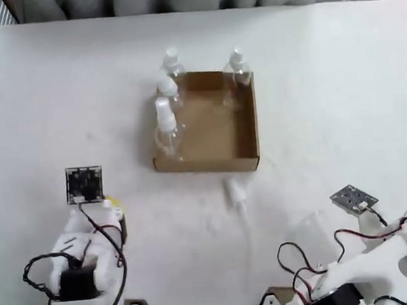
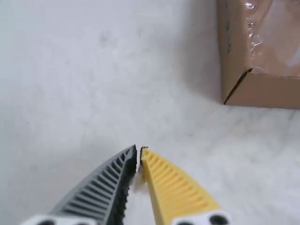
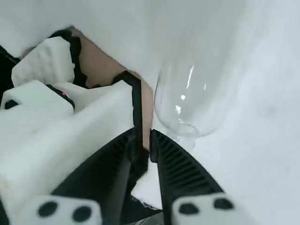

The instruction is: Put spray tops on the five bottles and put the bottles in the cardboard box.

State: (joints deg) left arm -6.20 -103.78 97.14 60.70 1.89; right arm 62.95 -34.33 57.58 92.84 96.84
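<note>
Saw bare worktop (image 1: 56,94) open on either side of the cardboard box (image 1: 204,165). Found the box's middle free, bottles (image 1: 165,124) crowding its left wall and far right corner. Met a spray top (image 1: 234,191) just before its near wall, a clear bottle (image 3: 197,89) just ahead of the right hand (image 3: 143,137)

A white table (image 1: 42,102) carries an open brown cardboard box (image 1: 208,165) at frame centre. Just below the box lies a white spray top (image 1: 233,190). A clear plastic bottle (image 3: 201,84) lies on its side at lower right.
</note>
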